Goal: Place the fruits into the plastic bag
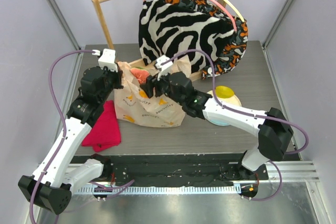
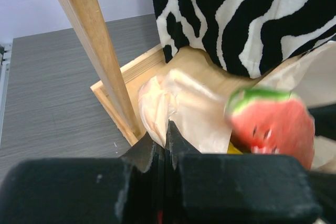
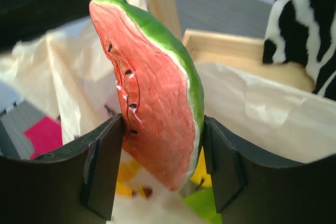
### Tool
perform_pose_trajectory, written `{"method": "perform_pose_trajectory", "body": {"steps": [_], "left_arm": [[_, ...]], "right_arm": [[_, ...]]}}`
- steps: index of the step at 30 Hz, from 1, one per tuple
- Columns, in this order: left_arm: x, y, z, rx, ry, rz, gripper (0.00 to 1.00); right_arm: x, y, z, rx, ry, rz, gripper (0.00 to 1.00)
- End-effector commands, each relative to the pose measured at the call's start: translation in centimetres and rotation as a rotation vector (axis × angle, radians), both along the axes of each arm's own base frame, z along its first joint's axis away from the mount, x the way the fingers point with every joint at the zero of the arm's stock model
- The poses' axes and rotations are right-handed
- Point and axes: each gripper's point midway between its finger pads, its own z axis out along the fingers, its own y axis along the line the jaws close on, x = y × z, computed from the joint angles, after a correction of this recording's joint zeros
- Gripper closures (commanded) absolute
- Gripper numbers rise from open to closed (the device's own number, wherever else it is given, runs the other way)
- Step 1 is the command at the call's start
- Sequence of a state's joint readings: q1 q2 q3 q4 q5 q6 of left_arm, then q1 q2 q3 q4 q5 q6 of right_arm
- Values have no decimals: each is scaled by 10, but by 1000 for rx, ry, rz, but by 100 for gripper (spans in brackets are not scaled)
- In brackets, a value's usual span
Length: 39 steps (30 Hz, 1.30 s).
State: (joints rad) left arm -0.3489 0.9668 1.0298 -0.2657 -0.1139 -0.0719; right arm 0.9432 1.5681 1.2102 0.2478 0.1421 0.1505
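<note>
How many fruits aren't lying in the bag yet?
2. The watermelon slice is gripped by the right gripper over the plastic bag; a yellow fruit sits on the plate at right. More may be hidden.

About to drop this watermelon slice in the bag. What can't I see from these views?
- Inside the plastic bag: right wrist view shows only yellow and green patches; the watermelon slice and right gripper hide the rest.
- Hold of the left gripper: left wrist view, its own body hides whether handle or rim is pinched.
- The plate: top view, right arm covers its near part.
</note>
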Motion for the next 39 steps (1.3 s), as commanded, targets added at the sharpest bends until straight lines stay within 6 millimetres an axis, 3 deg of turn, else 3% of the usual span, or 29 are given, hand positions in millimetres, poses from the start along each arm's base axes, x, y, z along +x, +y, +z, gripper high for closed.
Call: {"method": "perform_pose_trajectory", "body": {"steps": [1,4,8,11,15,17,19,22,25,32,38,39], "left_arm": [[3,-3,15,-27,-55,-6,100],[3,-4,14,-30,-53,-6,100],[3,-3,15,-31,-56,-4,100],[3,-3,15,-30,-56,0,100],[3,-4,15,-33,-57,-5,100],[3,-4,15,-33,-57,-5,100],[3,-4,16,-35,-59,-5,100],[2,-5,16,-35,-61,-12,100],[2,-5,16,-38,-60,-14,100],[2,-5,16,-39,-61,-14,100],[2,-6,15,-38,-58,-16,100],[2,-6,14,-39,-56,-17,100]], "right_arm": [[-27,-7,-1,-65,-12,10,94],[-32,-12,-22,-127,44,-11,94],[-21,-21,-62,-284,162,-104,95],[-18,-21,-73,-348,220,-137,95],[-13,-20,-109,-432,342,-169,94],[-8,-27,-118,-461,411,-189,94],[-9,-34,-143,-507,509,-198,92],[-6,-37,-154,-527,552,-199,89],[-8,-35,-150,-522,548,-179,77],[0,-33,-116,-452,471,-186,29],[3,-28,-90,-370,430,-173,0],[4,-29,-85,-356,426,-180,0]]}}
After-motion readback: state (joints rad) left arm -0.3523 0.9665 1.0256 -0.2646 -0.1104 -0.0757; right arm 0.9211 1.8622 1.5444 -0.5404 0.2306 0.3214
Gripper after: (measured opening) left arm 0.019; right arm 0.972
